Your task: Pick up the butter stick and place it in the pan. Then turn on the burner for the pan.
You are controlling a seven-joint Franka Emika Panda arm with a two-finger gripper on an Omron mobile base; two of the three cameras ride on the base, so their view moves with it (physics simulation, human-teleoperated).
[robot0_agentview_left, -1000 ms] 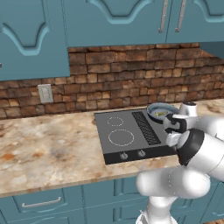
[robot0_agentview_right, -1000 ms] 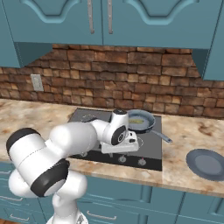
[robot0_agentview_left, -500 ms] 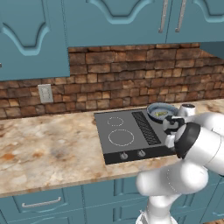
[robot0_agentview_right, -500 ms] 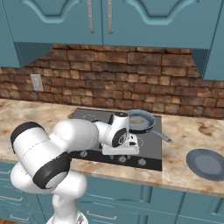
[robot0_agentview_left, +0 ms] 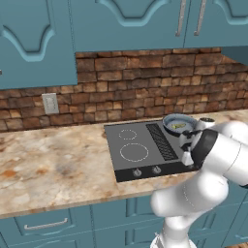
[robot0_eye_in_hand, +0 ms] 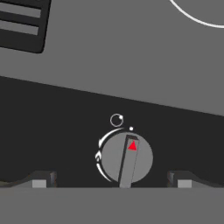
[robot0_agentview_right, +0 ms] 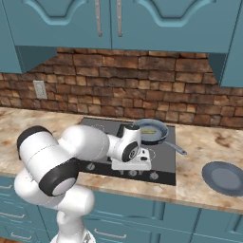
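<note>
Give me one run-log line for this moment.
butter stick: in pan | end effector: open, straddling stove knob | knob: untouched | next: turn knob

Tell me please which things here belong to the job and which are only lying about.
Job: pan with the butter stick inside; stove knob, between the open gripper fingers; cooktop.
Lying about: grey plate; wall outlet.

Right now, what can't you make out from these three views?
- Gripper tips: the frame's bottom edge cuts them off in the hand view; open, straddling the knob.
- Gripper tips in the right base view: hidden by the gripper's own body.
- Butter stick in the pan: too small to judge its shape, in both base views.
- Burner under the pan: covered, so its state is unreadable.
</note>
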